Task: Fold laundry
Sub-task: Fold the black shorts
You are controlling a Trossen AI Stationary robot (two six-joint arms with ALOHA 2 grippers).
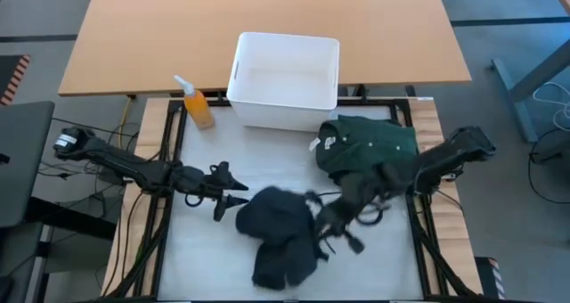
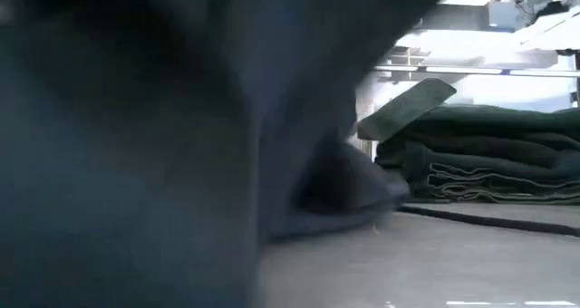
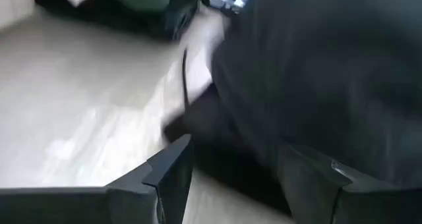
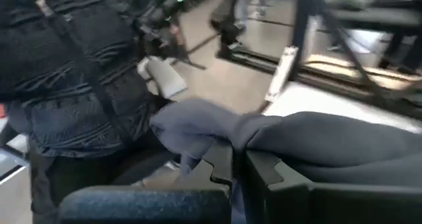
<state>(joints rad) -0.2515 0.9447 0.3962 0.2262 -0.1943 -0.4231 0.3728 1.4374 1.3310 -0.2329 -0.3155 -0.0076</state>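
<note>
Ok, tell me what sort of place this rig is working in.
Probably a robotics lab or workshop, not a home. The work table sits in a black metal frame, a long plain wooden bench stands beyond it, and loose cables trail over a bare grey floor.

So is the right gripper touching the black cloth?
Touching. The right wrist view shows the right gripper shut on a fold of the black cloth, pinched between its fingers.

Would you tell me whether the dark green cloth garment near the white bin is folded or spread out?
Folded. The dark green cloth garment sits as a compact rectangle, and the low view shows stacked layers.
</note>
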